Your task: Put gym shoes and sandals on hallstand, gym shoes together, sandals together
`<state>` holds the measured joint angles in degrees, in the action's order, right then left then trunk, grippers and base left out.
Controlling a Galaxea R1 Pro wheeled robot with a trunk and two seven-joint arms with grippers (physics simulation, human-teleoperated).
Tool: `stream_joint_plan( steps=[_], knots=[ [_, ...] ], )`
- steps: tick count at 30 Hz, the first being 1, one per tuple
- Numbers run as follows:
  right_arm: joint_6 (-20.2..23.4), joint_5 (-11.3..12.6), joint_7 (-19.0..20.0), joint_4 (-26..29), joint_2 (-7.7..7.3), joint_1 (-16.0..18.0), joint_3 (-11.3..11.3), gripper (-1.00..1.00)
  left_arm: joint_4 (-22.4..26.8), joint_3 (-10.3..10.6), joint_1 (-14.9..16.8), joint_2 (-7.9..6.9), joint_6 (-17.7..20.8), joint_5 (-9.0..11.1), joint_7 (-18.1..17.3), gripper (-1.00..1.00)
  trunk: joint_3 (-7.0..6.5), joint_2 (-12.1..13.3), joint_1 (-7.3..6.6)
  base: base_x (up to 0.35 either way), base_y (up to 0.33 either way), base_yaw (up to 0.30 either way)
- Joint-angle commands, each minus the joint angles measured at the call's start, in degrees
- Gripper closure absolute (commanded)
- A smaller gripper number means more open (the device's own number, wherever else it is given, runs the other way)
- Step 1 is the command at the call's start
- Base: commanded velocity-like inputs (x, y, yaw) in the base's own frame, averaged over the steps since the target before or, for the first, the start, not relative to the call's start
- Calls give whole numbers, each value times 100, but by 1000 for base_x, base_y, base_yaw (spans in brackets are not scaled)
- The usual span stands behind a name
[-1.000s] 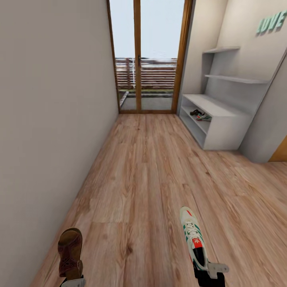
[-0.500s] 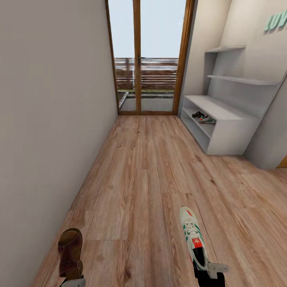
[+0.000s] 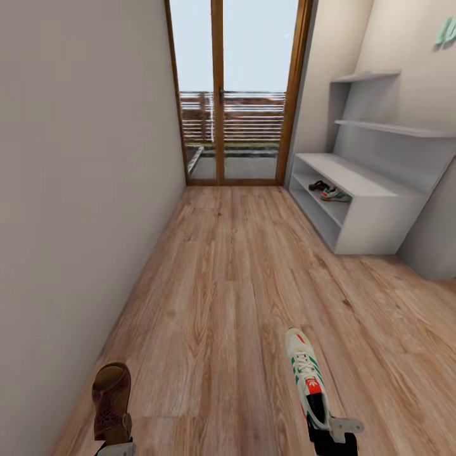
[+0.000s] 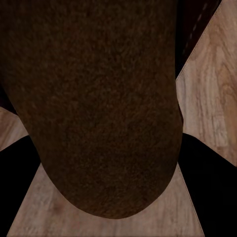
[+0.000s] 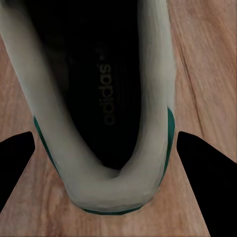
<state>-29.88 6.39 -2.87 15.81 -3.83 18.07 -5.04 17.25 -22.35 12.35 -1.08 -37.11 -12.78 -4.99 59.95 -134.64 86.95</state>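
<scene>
Transport step, both arms loaded, robot in the corridor facing the glass doors (image 3: 234,95). The left tool (image 3: 116,448) carries a brown sandal (image 3: 111,400) by its heel end, toe pointing ahead; in the left wrist view the sandal (image 4: 98,98) lies between the dark fingers (image 4: 17,182), closed against it. The right tool (image 3: 329,437) holds a white gym shoe (image 3: 306,375) at the heel; the right wrist view shows the heel collar (image 5: 106,187) between the fingers (image 5: 207,182), closed on it. Both shoes hang above the corridor floor (image 3: 234,272), well apart from each other.

The hallstand (image 3: 373,215) stands ahead on the right, against the wall. On its upper shelf slot lie a second gym shoe (image 3: 335,195) and, just beside it, a dark shoe (image 3: 318,186), probably the other sandal, though too small to tell.

Judged stage: second half of the task, with one pair-member of each kind apparently already racked. The next move calls for driving forward and turning right toward the hallstand, then setting each carried shoe beside its mate, clear of the shelf edge.
</scene>
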Motion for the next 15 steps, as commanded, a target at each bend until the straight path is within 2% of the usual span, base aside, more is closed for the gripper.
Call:
stream_joint_plan(
  steps=[1, 15],
  knots=[
    [-18, 56, -21, -2, -4, 3, -50, 100, -2, -50, 5, 3, -16, -14, -54, 100, 5, -2, 2, 337, 0, 0],
    [-18, 56, -19, 1, -4, 3, -50, 100, 0, -49, 5, 3, -16, -14, -54, 100, 5, -2, 2, 337, 0, 0]
  ],
)
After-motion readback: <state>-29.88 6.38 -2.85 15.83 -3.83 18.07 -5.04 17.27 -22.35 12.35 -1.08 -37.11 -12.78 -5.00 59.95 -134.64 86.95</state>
